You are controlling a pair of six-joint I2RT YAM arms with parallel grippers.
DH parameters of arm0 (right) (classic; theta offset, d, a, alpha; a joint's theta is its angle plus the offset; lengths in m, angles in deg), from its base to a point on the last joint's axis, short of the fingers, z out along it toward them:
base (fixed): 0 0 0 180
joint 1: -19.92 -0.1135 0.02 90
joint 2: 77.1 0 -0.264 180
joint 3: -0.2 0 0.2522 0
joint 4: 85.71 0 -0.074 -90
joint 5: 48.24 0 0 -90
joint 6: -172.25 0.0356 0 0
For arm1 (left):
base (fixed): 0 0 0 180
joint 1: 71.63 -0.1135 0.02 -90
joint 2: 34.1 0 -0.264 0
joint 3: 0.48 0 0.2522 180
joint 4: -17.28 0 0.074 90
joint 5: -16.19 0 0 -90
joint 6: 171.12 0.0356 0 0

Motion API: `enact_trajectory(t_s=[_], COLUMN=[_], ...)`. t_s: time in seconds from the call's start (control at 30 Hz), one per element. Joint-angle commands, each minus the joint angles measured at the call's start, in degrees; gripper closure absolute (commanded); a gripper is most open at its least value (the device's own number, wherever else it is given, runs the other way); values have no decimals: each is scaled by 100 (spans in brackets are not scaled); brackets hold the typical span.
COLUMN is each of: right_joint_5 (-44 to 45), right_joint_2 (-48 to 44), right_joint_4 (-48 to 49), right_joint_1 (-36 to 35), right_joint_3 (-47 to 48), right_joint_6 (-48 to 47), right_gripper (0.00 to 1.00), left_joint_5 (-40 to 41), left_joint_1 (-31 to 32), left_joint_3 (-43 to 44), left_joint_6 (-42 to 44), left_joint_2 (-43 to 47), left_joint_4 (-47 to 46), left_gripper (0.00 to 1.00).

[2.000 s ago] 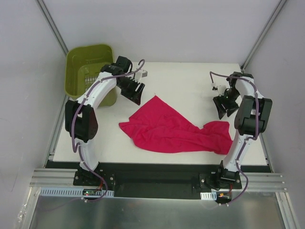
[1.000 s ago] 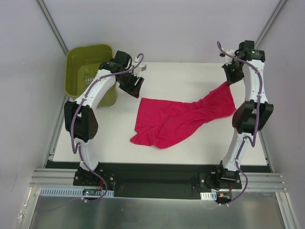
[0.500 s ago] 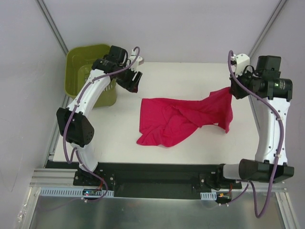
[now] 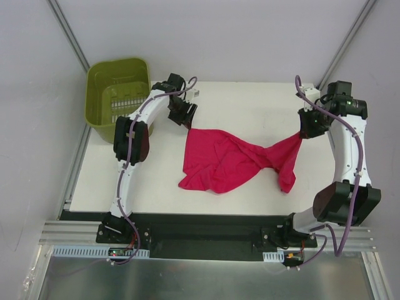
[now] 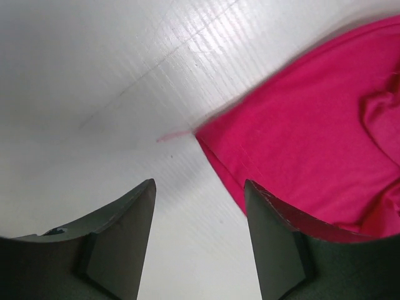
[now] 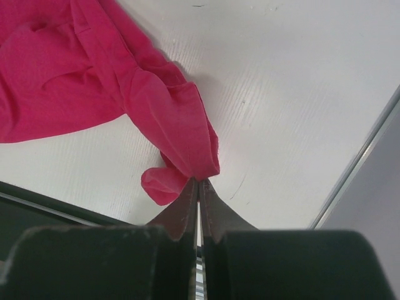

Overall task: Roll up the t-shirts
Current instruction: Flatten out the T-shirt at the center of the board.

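Across the middle of the white table [image 4: 250, 100] lies the magenta-red t-shirt [image 4: 219, 156], crumpled and only partly spread. Its broad, wrinkled body rests flat a little left of centre. From there a narrowing twist of cloth rises to the right, off the tabletop, and a loose flap hangs below the raised end toward the near edge.

The right gripper [image 4: 309, 127] holds that raised end. In the right wrist view its two fingers [image 6: 181, 212] are pressed together with a bunched fold of the fabric pinched at their tips. A small rolled lobe of cloth droops just beside the pinch.

The left gripper [image 4: 185, 117] hovers at the shirt's far left corner, jaws parted to a moderate width with nothing between them. In the left wrist view bare table shows in the gap. The shirt's hemmed edge runs diagonally just ahead of the right-hand finger [image 5: 275, 250], and a stray thread sticks out at the corner.

Behind and to the left of the left arm, at the table's far left corner, stands a green plastic basket [image 4: 97, 87] with slotted walls, well apart from the shirt.
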Motion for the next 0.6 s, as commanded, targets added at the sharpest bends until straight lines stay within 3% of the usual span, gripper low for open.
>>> enact_trajectory(t_s=[0.0, 0.57], right_joint_5=[-1, 43], right_joint_2=[43, 474], right_joint_4=[-244, -305], right_joint_1=[35, 35], right_joint_3=[400, 524], right_joint_6=[127, 285], right_gripper=[99, 99], left_joint_5=[-27, -335], left_joint_1=[9, 97], left_joint_3=[689, 725], left_joint_6=[-108, -107], left_joint_2=[-411, -966], left_joint_4=[46, 72], left_gripper=[43, 50])
